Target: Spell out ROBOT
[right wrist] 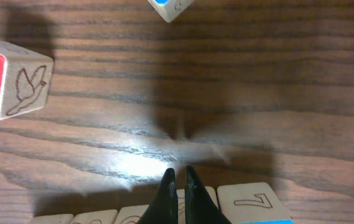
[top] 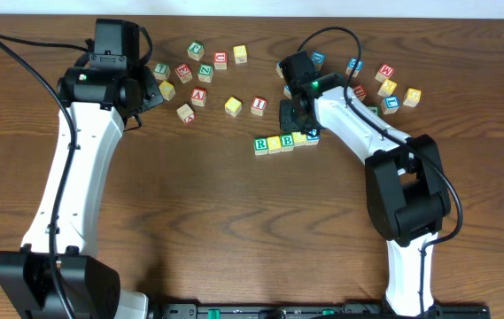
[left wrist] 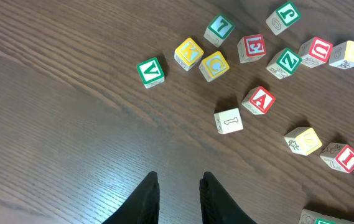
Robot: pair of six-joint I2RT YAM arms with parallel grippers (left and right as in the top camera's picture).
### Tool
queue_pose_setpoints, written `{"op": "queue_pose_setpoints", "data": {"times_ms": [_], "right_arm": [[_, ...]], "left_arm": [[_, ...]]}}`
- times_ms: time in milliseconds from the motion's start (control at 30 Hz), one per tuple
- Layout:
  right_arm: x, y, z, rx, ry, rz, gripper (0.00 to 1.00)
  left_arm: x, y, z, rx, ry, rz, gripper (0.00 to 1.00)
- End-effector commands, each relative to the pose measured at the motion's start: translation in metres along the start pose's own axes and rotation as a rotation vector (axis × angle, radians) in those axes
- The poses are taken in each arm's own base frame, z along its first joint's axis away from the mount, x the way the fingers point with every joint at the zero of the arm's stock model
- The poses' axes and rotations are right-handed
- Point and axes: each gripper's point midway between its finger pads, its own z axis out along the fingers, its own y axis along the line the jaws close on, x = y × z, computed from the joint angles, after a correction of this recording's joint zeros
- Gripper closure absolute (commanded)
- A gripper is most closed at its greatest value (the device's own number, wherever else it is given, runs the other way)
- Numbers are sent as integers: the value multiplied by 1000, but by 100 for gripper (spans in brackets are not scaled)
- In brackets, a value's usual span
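Observation:
Five wooden cubes stand in a row mid-table: green R (top: pixel 260 143), a yellow cube (top: pixel 275 143), green B (top: pixel 287 140), a second yellow cube (top: pixel 300 137) and the blue T (top: pixel 313 135). My right gripper (top: pixel 297 125) hovers at the row's far side, shut and empty. In the right wrist view its fingertips (right wrist: pixel 177 173) meet by the row's far side faces, just left of the end cube (right wrist: pixel 254 200). My left gripper (top: pixel 151 91) is at the back left. In its wrist view the fingers (left wrist: pixel 180 182) stand a little apart over bare wood, holding nothing.
Loose cubes lie scattered at the back: a left cluster with a green V (left wrist: pixel 150 71), a red A (left wrist: pixel 259 99) and a "1" cube (left wrist: pixel 229 121), a red I (top: pixel 259 105) mid-table, and a right cluster (top: pixel 389 89). A red-edged cube (right wrist: pixel 12 78) sits left of the right gripper.

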Motion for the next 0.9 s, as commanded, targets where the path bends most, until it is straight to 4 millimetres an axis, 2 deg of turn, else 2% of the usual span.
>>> {"op": "queue_pose_setpoints", "data": {"times_ms": [0,400,867], "right_arm": [[1,-6,-3,19,0,6,99],[10,-8,-3,32,34,0,99],[11,-8,-3,31,41,-1,99]], "left_arm": [[3,1,5,-11,10,-8,77],[3,1,5,-11,10,-8,77],[3,1,5,-11,10,-8,77]]}}
